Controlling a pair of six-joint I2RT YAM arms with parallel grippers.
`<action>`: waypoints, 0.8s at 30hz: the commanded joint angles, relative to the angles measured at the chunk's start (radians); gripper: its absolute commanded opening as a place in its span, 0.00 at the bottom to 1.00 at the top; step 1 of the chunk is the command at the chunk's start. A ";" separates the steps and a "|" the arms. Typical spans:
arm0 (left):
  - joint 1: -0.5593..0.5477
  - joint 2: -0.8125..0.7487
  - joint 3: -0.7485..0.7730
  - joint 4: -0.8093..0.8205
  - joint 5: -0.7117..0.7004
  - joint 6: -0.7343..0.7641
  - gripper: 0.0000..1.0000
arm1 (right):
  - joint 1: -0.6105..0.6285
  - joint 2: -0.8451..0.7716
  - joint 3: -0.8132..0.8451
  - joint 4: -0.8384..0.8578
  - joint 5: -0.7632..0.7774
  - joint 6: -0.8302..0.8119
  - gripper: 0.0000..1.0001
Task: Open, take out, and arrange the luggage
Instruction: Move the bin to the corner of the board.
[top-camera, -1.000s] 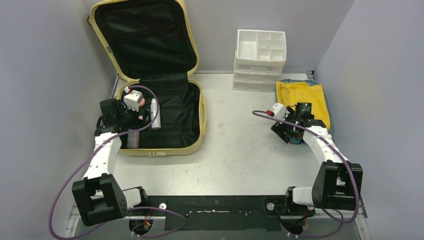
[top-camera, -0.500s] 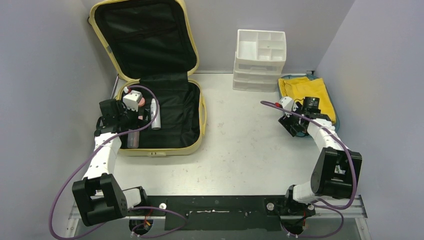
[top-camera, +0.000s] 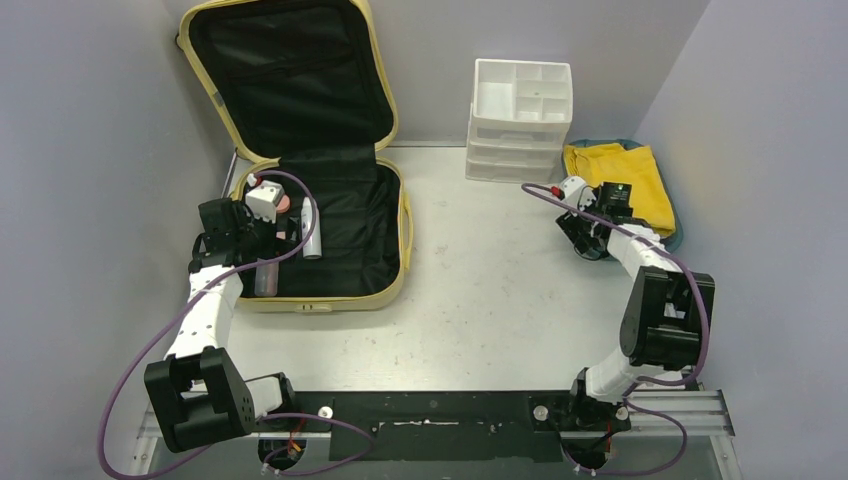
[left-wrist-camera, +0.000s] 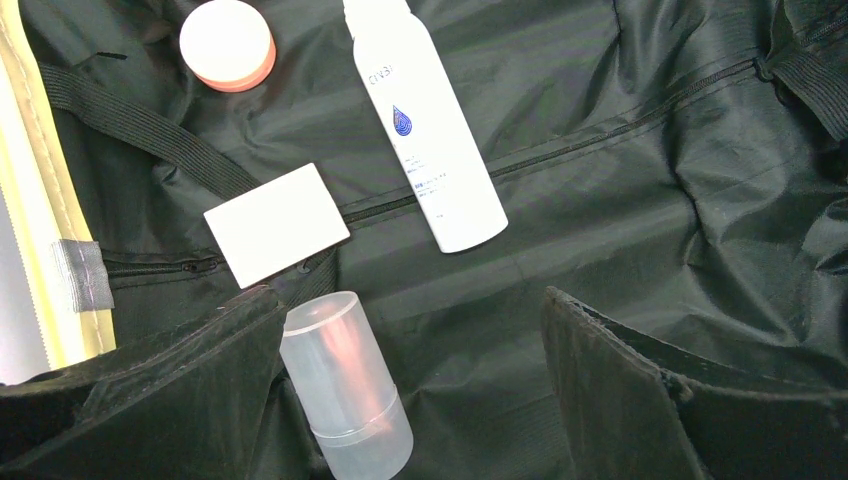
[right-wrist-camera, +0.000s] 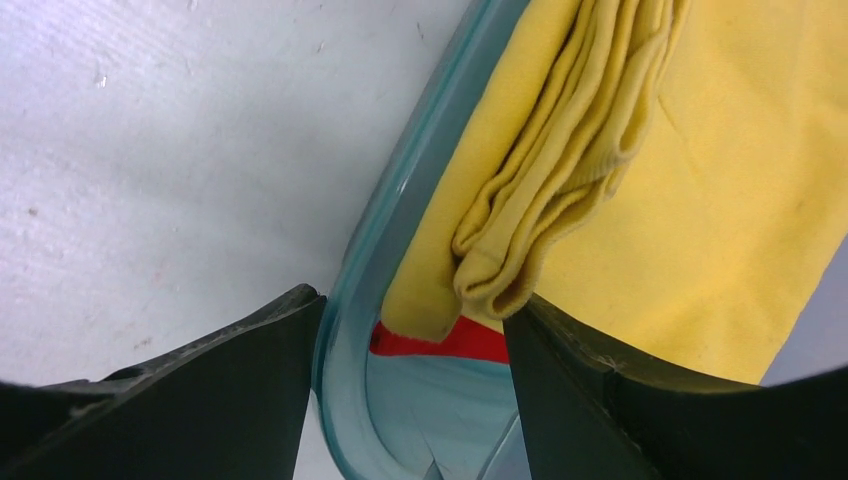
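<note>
The luggage (top-camera: 330, 292), a pale-yellow hard-shell suitcase, lies open at the back left, its lid (top-camera: 290, 80) leaning on the wall. On its black lining lie a white bottle (left-wrist-camera: 425, 130), a round pink jar (left-wrist-camera: 227, 42), a white card (left-wrist-camera: 277, 222) and a clear tube (left-wrist-camera: 340, 390). My left gripper (left-wrist-camera: 410, 300) hangs open over the lining, the tube just beside its left finger. My right gripper (right-wrist-camera: 415, 300) straddles the near corner of the teal tray (right-wrist-camera: 400, 200). One finger is outside the rim and the other presses the folded yellow cloth (right-wrist-camera: 700, 200).
A white drawer organizer (top-camera: 521, 120) stands at the back, just left of the teal tray (top-camera: 672, 235). A red strip (right-wrist-camera: 450, 343) peeks from under the cloth. Grey walls close in on the left, back and right of the table (top-camera: 480, 300).
My right gripper has moved toward the back wall, and the teal tray with the yellow cloth has slid back with it. Its jaws have narrowed a little. The left arm has not moved.
</note>
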 joint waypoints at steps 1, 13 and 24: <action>0.009 -0.008 0.003 0.038 0.010 -0.005 0.97 | 0.012 0.033 0.086 0.140 0.043 0.015 0.66; 0.016 -0.003 0.001 0.042 0.017 -0.006 0.97 | -0.079 -0.207 0.267 -0.312 -0.009 0.163 0.78; 0.017 -0.013 -0.001 0.041 0.022 -0.006 0.97 | -0.392 -0.196 0.109 -0.427 -0.191 0.088 0.74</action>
